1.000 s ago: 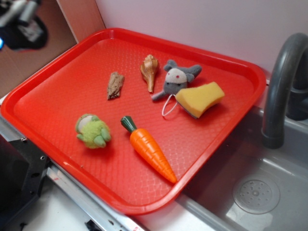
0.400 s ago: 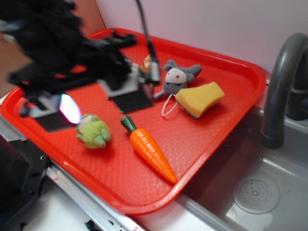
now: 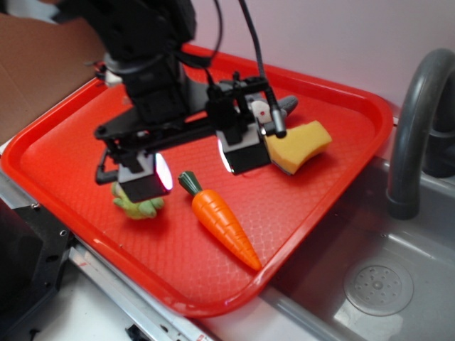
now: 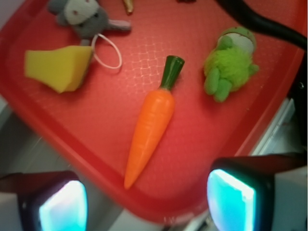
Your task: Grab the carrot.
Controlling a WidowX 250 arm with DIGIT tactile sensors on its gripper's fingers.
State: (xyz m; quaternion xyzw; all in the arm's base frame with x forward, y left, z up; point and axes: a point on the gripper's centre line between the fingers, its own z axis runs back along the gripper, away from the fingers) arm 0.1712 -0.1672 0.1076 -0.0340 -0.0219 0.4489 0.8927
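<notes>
The orange carrot with a dark green stem cap lies on the red tray, its tip toward the tray's front edge. It also shows in the wrist view, pointing down between my two pads. My gripper hangs above the tray just behind the carrot's stem end, jaws wide open and empty. In the wrist view the gripper frames the carrot's tip from above, not touching it.
A green plush frog lies left of the carrot, partly under one finger. A yellow sponge wedge and a grey plush mouse lie behind. A grey sink and faucet stand to the right.
My arm has swung in from the upper left over the tray. The gripper now hangs open just behind the carrot. The toys have not moved.
</notes>
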